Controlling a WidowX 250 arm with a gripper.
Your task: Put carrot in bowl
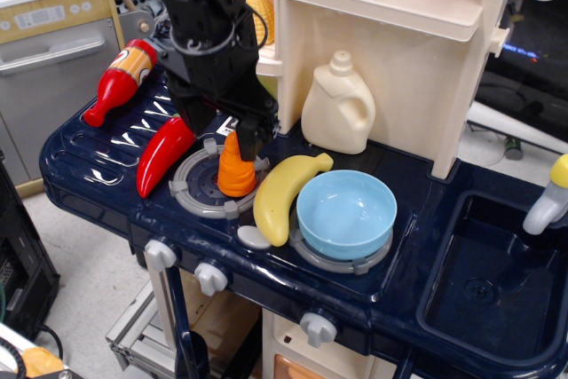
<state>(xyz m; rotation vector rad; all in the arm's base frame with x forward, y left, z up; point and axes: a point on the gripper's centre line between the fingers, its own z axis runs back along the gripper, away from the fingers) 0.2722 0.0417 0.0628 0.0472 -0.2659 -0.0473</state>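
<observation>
The carrot (235,170), a small orange ridged cone, stands upright on the left stove burner (197,191). My black gripper (219,133) hangs just above it with its jaws open. One finger (190,124) is to the left of the carrot's tip and the other finger (248,133) is just to its right. Nothing is held. The light blue bowl (346,211) sits empty on the right burner, to the right of the carrot, with the yellow banana (282,193) lying between them.
A red chili pepper (163,153) lies left of the burner. A red ketchup bottle (119,82) lies at the far left. A cream jug (336,106) stands behind the bowl under the shelf unit (444,59). The sink (497,286) is at the right.
</observation>
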